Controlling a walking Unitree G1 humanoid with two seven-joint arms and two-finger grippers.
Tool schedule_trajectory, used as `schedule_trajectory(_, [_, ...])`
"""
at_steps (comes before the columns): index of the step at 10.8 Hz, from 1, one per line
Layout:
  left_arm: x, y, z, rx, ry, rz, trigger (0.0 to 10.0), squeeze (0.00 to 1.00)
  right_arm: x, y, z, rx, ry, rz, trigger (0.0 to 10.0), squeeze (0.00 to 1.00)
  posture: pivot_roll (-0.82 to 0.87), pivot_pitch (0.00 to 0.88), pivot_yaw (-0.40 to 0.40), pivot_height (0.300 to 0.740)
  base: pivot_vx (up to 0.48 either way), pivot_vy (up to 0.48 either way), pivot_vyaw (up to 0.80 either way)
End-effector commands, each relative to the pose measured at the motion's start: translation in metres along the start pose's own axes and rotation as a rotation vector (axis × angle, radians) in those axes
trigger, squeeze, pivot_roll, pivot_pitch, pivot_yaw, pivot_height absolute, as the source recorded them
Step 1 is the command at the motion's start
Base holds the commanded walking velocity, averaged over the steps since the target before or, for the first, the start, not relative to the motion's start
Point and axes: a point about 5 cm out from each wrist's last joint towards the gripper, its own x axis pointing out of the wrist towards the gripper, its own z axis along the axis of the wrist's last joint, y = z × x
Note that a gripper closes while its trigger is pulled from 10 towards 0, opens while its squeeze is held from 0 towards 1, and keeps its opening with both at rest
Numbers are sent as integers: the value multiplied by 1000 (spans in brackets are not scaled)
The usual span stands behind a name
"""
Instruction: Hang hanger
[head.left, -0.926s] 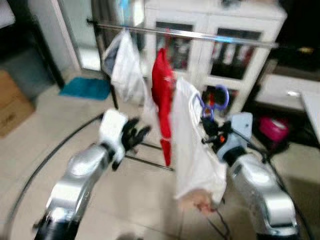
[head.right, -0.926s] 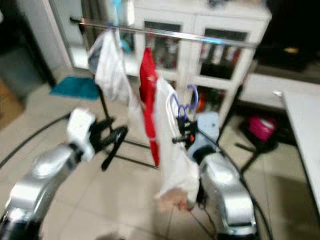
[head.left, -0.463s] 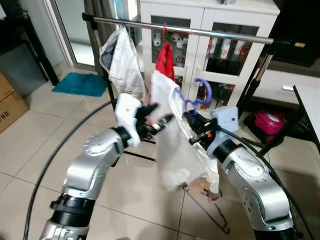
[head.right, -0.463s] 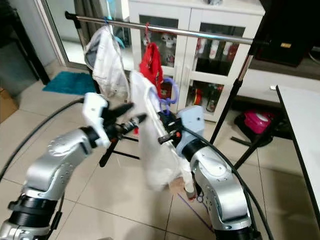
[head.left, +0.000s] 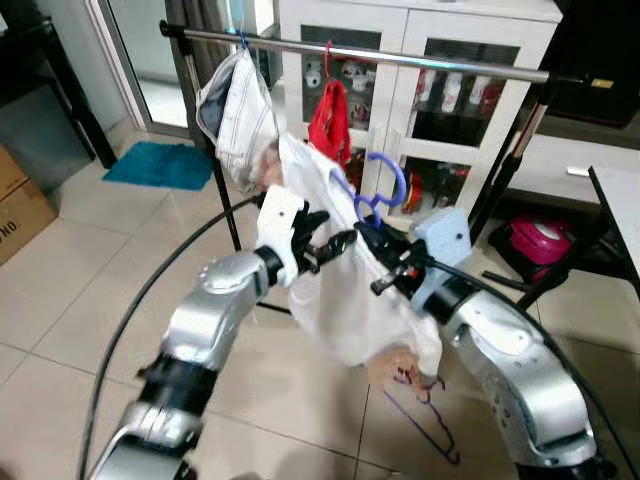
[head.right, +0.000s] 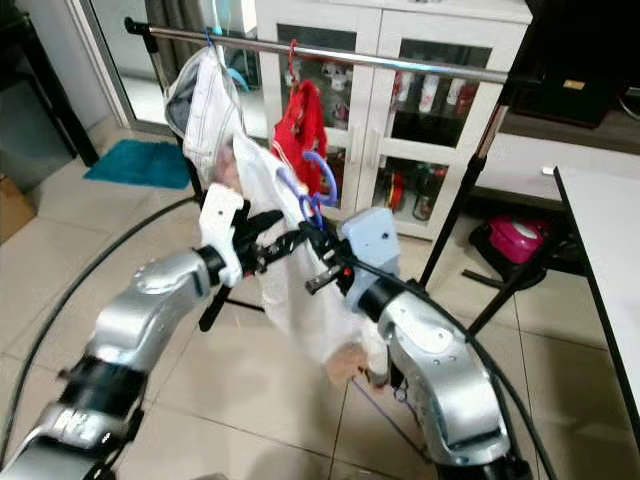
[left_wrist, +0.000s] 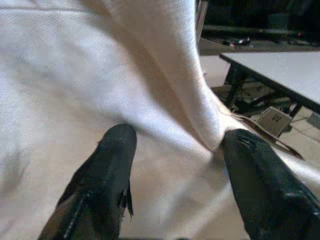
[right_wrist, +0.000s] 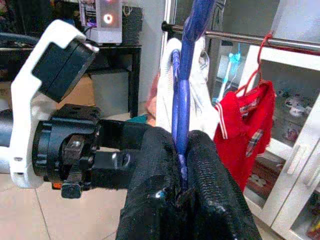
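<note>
Right gripper (right_wrist: 180, 165) fingers pinch the blue hanger (head.left: 378, 186), which carries a white garment (head.left: 345, 290) just below the metal rail (head.left: 400, 58). Left gripper (left_wrist: 175, 150) fingers spread against the cloth. A red shirt (head.left: 331, 120) hangs from the rail.

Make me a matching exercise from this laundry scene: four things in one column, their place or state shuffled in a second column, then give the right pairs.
Things:
1. purple hanger
2. red garment
3. teal mat
4. left gripper

Place or state:
A. hanging from the metal rail
B. flat on the tiled floor beyond the rack
C. open, its fingers against the white shirt
D. clamped in the right gripper, not yet on the rail

Pairs: 1-D, 2-A, 3-B, 4-C
</note>
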Motion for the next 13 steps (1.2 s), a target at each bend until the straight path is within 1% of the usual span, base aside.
schedule_trajectory(1, [2,1,6,-1,-28,-11,4627,0,1,2,12,-35,-53,24,0,0,-139,0,26,740,0,0,0])
schedule_trajectory(2, [3,-4,6,-21,-40,-56,5373,0,1,1,12,-39,-51,26,0,0,-139,0,26,740,0,0,0])
schedule_trajectory(3, [2,-14,5,-14,-48,-144,9373,0,1,2,11,-46,-44,30,0,0,-136,0,25,740,0,0,0])
schedule_trajectory(4, [0,-20,2,0,-30,-189,10000,0,1,2,11,-51,-39,32,0,0,-137,0,25,740,0,0,0])
schedule_trajectory(5, [-4,-20,-1,24,-8,-181,10000,0,1,2,10,-55,-34,31,0,0,-136,0,23,740,0,0,0])
schedule_trajectory(6, [-9,-19,-2,39,-7,-177,10000,0,1,1,9,-60,-28,32,0,0,-134,0,20,740,0,0,0])
schedule_trajectory(8, [-15,-20,-1,31,-5,-182,10000,0,2,1,9,-68,-23,41,0,0,-131,0,13,740,0,0,0])
schedule_trajectory(9, [-14,-16,-1,24,-1,-147,9098,0,2,1,9,-71,-23,43,0,0,-131,0,8,740,0,0,0])
schedule_trajectory(10, [-10,-11,-1,17,-6,-108,3412,0,3,1,10,-77,-25,50,0,0,-132,0,4,740,0,0,0])
schedule_trajectory(11, [-8,-10,1,11,-19,-105,941,0,3,1,10,-79,-26,53,0,0,-132,0,0,740,0,0,0])
schedule_trajectory(12, [-7,-10,3,3,-27,-106,0,0,3,1,10,-80,-25,55,0,0,-132,0,-1,740,0,0,0])
schedule_trajectory(13, [-5,-11,3,-13,-31,-111,0,0,3,1,11,-82,-24,57,0,0,-134,0,-2,740,0,0,0])
